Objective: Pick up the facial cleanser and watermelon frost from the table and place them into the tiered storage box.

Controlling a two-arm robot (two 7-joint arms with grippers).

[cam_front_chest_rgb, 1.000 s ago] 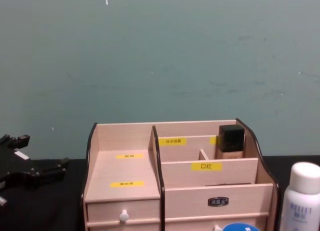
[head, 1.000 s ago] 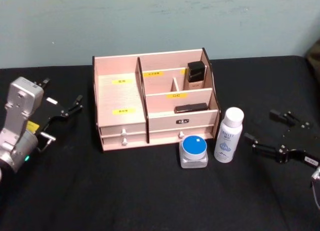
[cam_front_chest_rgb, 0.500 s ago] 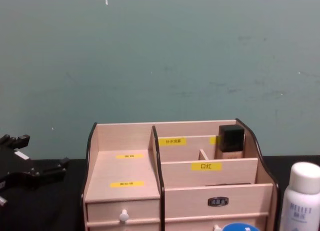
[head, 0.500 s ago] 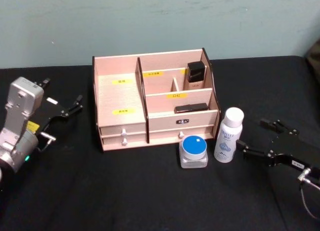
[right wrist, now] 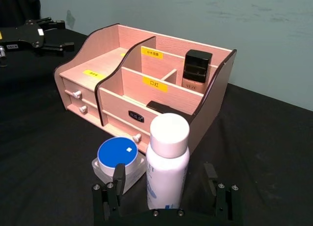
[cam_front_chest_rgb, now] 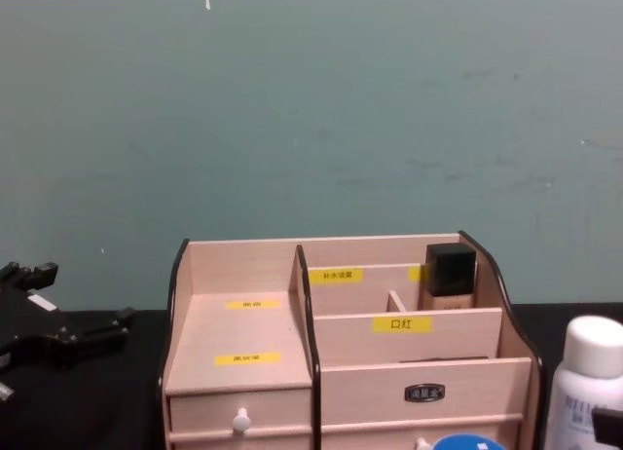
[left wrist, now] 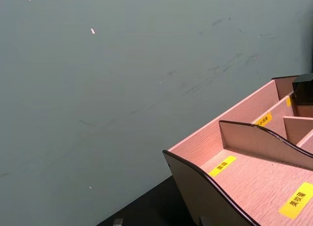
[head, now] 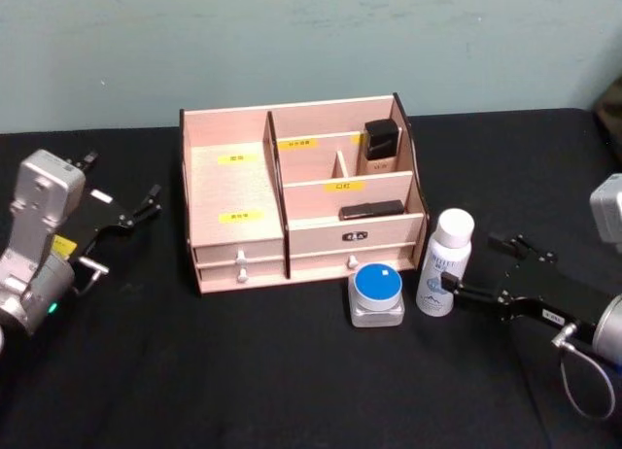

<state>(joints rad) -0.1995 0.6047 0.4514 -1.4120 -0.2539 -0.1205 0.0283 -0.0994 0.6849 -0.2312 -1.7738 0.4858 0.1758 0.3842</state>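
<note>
jaws of the right gripper (head: pixel 473 264), nearest the viewer and to the front right of the tiered storage box (head: pixel 292 119), stand apart and straddle the white bottle (head: pixel 444 262) low on its body. the right wrist view shows a gap on each side, so nothing is clamped yet. the white bottle, judged to be the facial cleanser, stands upright on the table (head: pixel 292 391) just in front of the box's right front corner. beside it, toward the box's middle and just before the lower right drawer, sits the blue-lidded jar (head: pixel 377 292), judged to be the watermelon frost. bottle and jar are very close; whether they touch cannot be told.

handling, by judgement: the bottle is a light, stiff plastic cylinder, smooth and tall, so apt to slip or topple. hold is best taken across the body near mid-height, below the cap and clear of the jar. the jar is squat and stable, with flat sides suited to a grip across its width.

within the box, a flat dark item (head: pixel 372 210) lies in the front right tier and a dark-capped bottle (head: pixel 381 150) stands in the rear right compartment. the broad left tier bears only yellow labels (head: pixel 236 217). left gripper (head: pixel 119 180) is parked well to the left of the box, jaws apart.
</note>
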